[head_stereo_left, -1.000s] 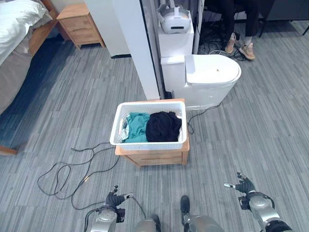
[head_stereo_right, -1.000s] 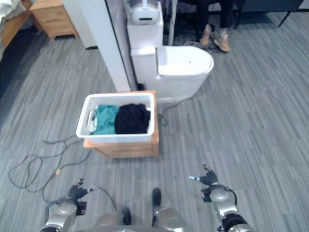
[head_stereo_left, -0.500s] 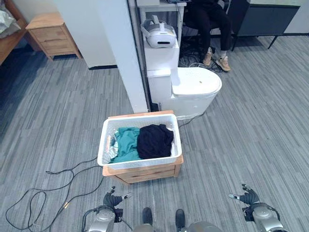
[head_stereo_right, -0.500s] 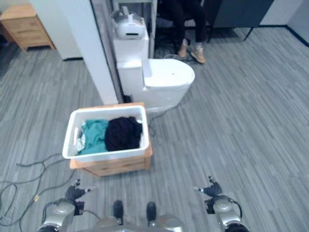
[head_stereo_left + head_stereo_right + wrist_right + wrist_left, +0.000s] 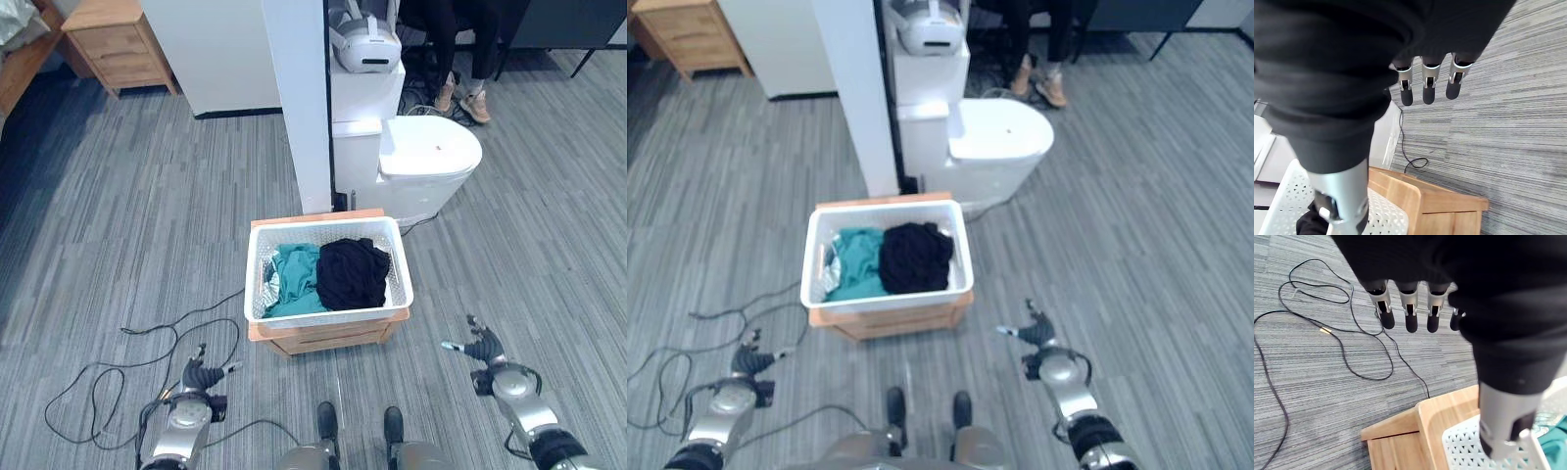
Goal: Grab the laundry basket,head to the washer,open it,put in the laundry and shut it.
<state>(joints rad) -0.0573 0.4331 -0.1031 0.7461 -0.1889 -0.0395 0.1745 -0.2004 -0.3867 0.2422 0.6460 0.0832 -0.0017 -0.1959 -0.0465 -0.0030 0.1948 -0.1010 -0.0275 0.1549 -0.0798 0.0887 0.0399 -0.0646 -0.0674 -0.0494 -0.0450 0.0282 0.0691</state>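
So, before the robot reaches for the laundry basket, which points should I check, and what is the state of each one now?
1. Left hand free, fingers straight: ok.
2. Right hand free, fingers straight: ok.
3. Laundry basket sits level on the low wooden stand, straight ahead between the hands: ok.
4. Laundry inside the rim, teal garment and black garment: ok.
5. Hands at the basket's sides: not ok, both hang lower and nearer the robot than the basket, touching nothing.
6. Handles on the basket's short sides: cannot tell.
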